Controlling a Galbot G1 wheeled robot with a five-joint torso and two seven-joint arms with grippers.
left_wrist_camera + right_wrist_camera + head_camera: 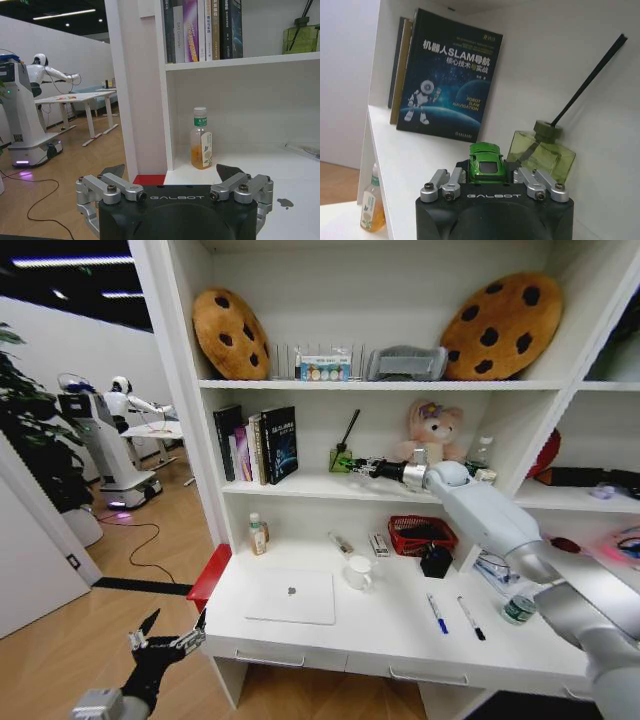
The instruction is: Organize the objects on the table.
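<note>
The right tool [487, 181] is extended onto the middle shelf [300, 487] of the bookcase, its fingers closed narrowly around a small green toy car [486, 161], which it carries just in front of a green reed-diffuser bottle [540, 152] and a short way from a row of upright books [262, 445]. The left tool [175, 187] hangs low off the near corner of the tabletop [390, 635], fingers spread wide and gripping nothing, with a small juice bottle [201, 138] standing ahead of it against the bookcase wall. Well below the right tool, the tabletop bears a silver laptop [291, 597], a white mug [359, 572], two pens [455, 615] and a red basket [421, 533]. Principal risk: the diffuser stands so close beyond the car that a further advance, or the fingers spreading at release, may nudge the glass and tip it or its reed. A second risk lies in the car itself; judged from its wheels, it may roll along the smooth shelf toward the edge if freed before it rests flat. A sideways drift toward the books could likewise topple the outermost volume.
</note>
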